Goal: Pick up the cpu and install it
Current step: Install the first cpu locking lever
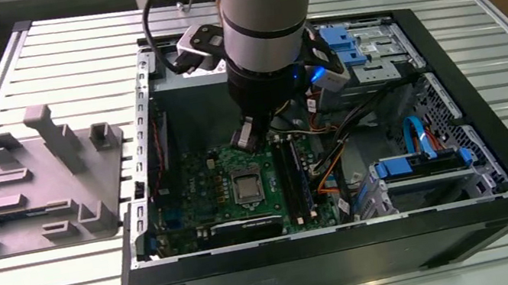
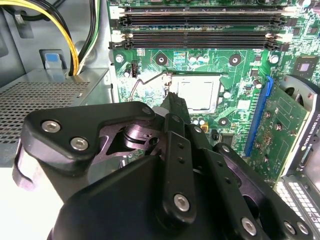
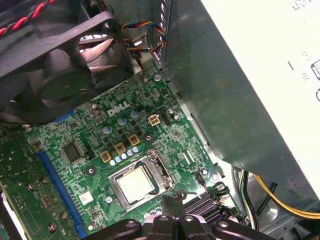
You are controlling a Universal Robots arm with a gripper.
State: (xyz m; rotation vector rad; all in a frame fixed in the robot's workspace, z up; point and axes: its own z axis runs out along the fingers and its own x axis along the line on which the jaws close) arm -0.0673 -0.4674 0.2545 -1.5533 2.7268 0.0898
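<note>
The cpu (image 3: 134, 183), a pale square chip, lies flat inside the silver socket frame (image 3: 159, 172) on the green motherboard (image 1: 205, 189) in the open computer case. It also shows as the cpu (image 2: 197, 93) in the second wrist view and the cpu (image 1: 246, 185) in the exterior view. My gripper (image 2: 173, 98) hangs just above the board beside the socket, its black fingers drawn together with nothing between them. The gripper (image 3: 172, 201) sits at the socket's edge, apart from the chip. From outside, the gripper (image 1: 246, 137) is over the board's upper part.
A grey tray (image 1: 34, 187) with moulded holders lies on the slatted table at the exterior view's left. Black memory sticks (image 2: 200, 22), a black fan (image 3: 55, 55), the grey power supply (image 3: 240, 75), yellow cables (image 2: 70, 45) and blue drive brackets (image 1: 423, 161) crowd the case.
</note>
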